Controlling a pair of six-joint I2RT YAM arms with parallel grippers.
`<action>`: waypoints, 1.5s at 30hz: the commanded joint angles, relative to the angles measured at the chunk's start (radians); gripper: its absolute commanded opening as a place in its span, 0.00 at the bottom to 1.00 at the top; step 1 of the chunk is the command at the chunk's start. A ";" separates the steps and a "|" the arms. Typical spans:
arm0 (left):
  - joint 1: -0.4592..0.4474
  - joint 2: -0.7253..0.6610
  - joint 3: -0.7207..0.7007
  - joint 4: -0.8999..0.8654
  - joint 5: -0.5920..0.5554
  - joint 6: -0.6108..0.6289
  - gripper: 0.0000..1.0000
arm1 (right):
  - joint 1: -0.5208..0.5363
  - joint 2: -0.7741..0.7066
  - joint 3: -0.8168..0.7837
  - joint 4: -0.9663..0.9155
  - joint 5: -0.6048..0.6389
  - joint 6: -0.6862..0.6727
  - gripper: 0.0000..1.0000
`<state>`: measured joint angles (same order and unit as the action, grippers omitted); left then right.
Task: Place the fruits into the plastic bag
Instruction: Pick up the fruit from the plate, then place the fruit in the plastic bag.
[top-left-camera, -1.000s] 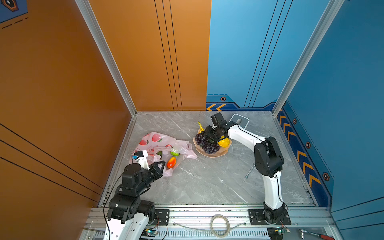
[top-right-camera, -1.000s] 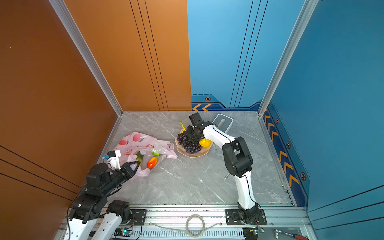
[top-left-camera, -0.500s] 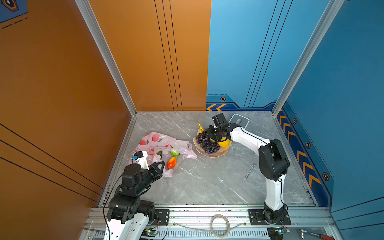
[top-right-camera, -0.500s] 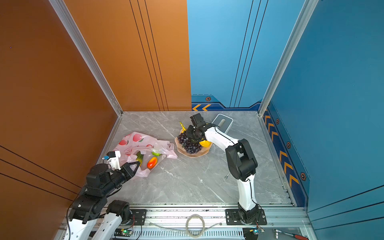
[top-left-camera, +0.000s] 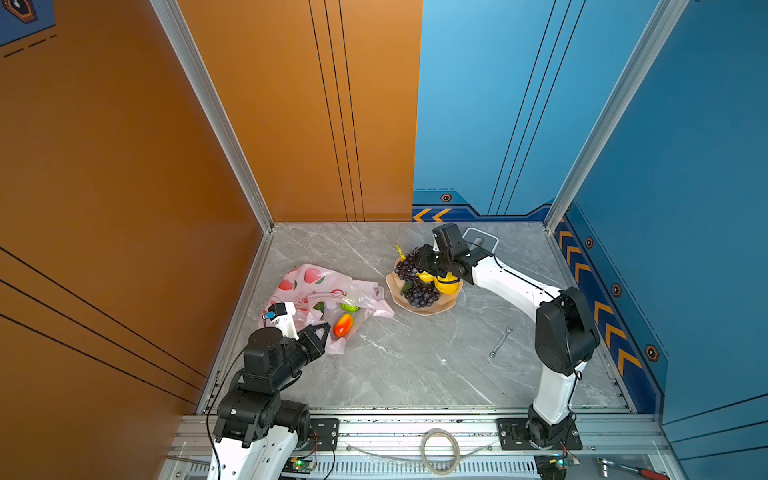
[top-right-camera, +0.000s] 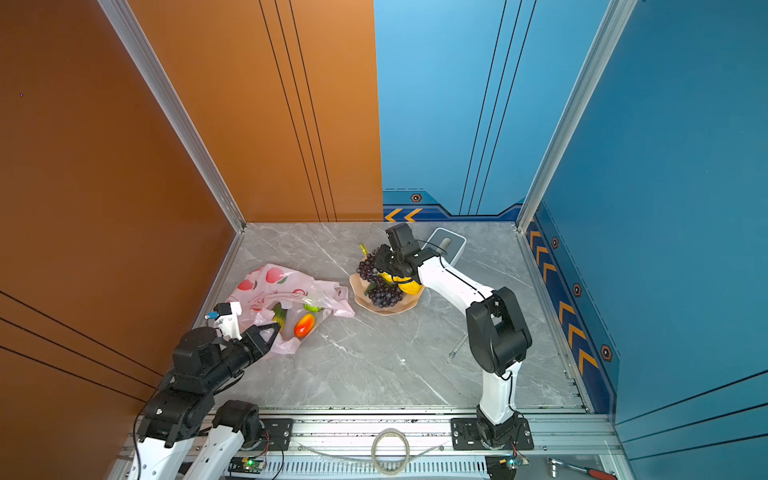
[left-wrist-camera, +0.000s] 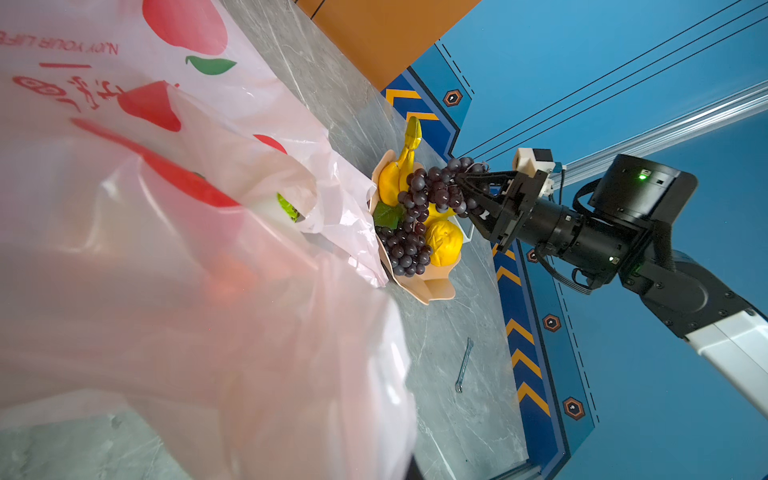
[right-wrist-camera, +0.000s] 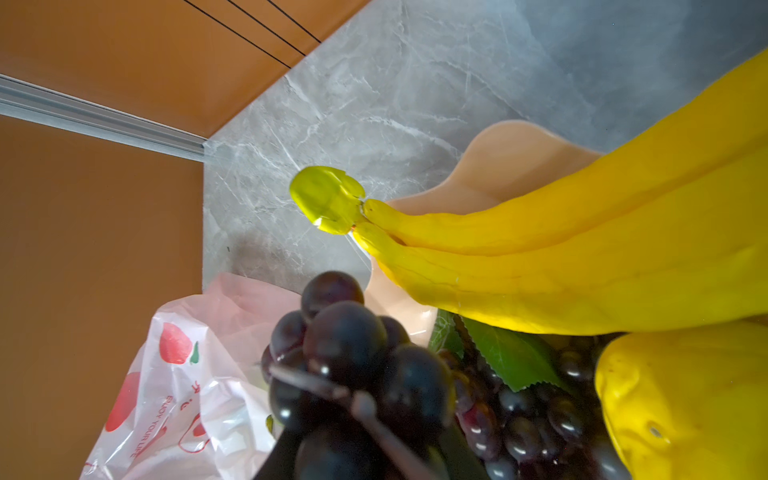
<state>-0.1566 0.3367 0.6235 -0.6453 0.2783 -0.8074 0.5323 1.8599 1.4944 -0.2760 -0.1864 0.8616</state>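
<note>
While the left gripper (top-left-camera: 322, 330) pinches the near rim of the plastic bag (top-left-camera: 307, 282), seemingly to prop its mouth open, the right gripper (left-wrist-camera: 463, 189) clamps a grape bunch (left-wrist-camera: 411, 232) lifted above the plate (left-wrist-camera: 432, 291), probably to carry it over.

Crumpled pale-pink plastic bag (top-left-camera: 320, 282) lies just beside the plate (top-left-camera: 432, 309), with a red-yellow mango (top-left-camera: 343, 325), bumpy green fruit (top-left-camera: 350, 307) and green-orange papaya (top-right-camera: 279, 316) among its folds; dark grape bunch (top-left-camera: 419, 293), yellow bananas (right-wrist-camera: 540, 257) and lemon (top-left-camera: 448, 286) sit on the plate
</note>
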 joint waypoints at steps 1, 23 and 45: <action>0.011 0.005 0.028 -0.006 0.025 0.025 0.00 | 0.003 -0.079 -0.014 0.045 -0.020 -0.007 0.32; 0.014 0.017 0.030 -0.007 0.074 0.019 0.00 | 0.004 -0.356 -0.054 0.046 -0.083 -0.017 0.34; 0.016 0.037 0.008 0.013 0.117 0.008 0.00 | 0.062 -0.417 -0.018 0.152 -0.217 0.092 0.36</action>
<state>-0.1505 0.3706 0.6235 -0.6464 0.3676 -0.8082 0.5713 1.4490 1.4368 -0.1848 -0.3672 0.9272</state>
